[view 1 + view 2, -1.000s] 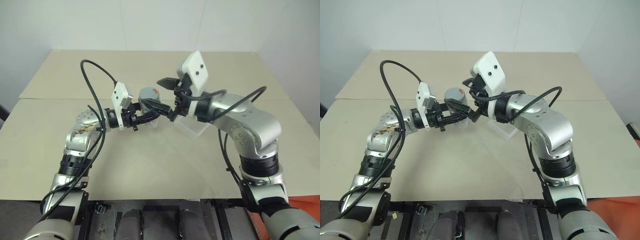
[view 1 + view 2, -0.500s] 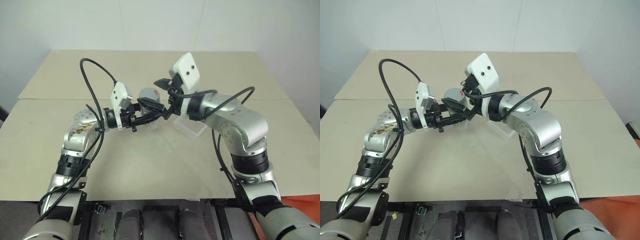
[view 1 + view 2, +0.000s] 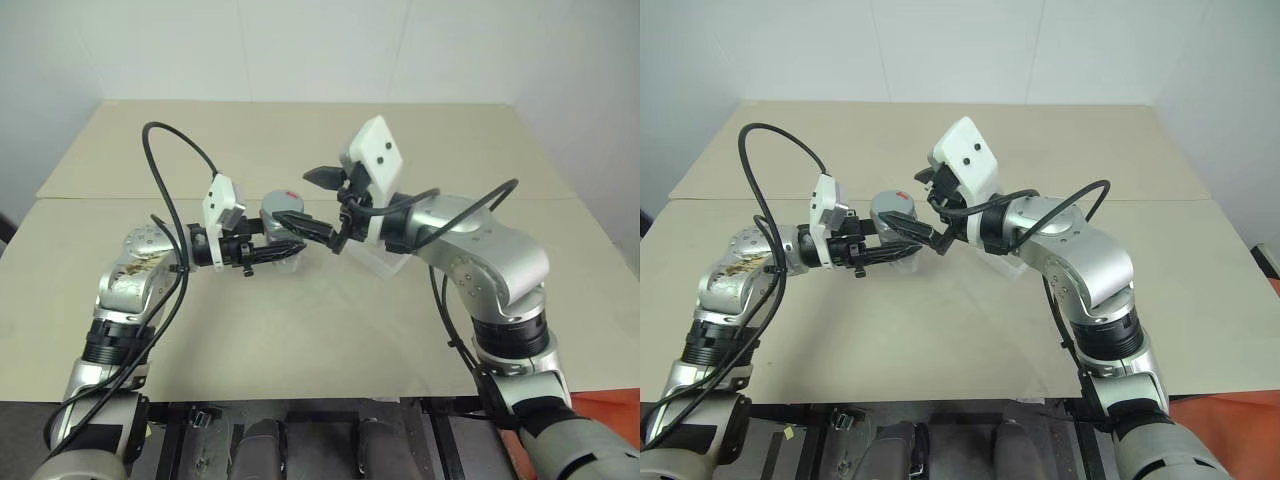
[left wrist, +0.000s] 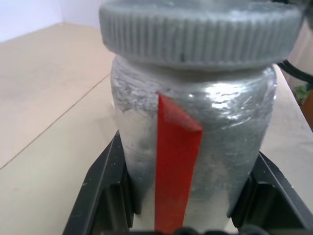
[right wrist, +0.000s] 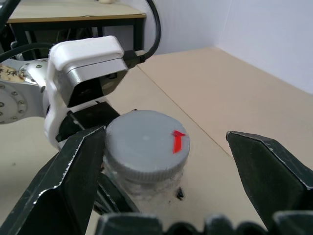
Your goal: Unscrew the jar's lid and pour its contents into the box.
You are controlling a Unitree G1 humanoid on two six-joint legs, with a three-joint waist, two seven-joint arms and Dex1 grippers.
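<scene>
My left gripper (image 3: 284, 241) is shut on the lower body of the jar (image 4: 190, 142), a silvery cylinder with a red stripe, and holds it upright above the table. The grey lid (image 5: 145, 142) sits on the jar, with a red mark on top. My right gripper (image 3: 311, 199) is open at lid height. One finger (image 5: 80, 166) stands close beside the lid's rim and the other finger (image 5: 266, 171) stands well away from it. The clear box (image 3: 386, 259) lies on the table under my right wrist. The contents are hidden inside the jar.
The beige table (image 3: 300, 330) has a seam running across behind the arms and a back edge against the white wall. A black cable (image 3: 165, 165) loops above my left forearm.
My left gripper has carried the jar a little to the left and nearer to me. The right gripper has stayed open and has hardly moved.
</scene>
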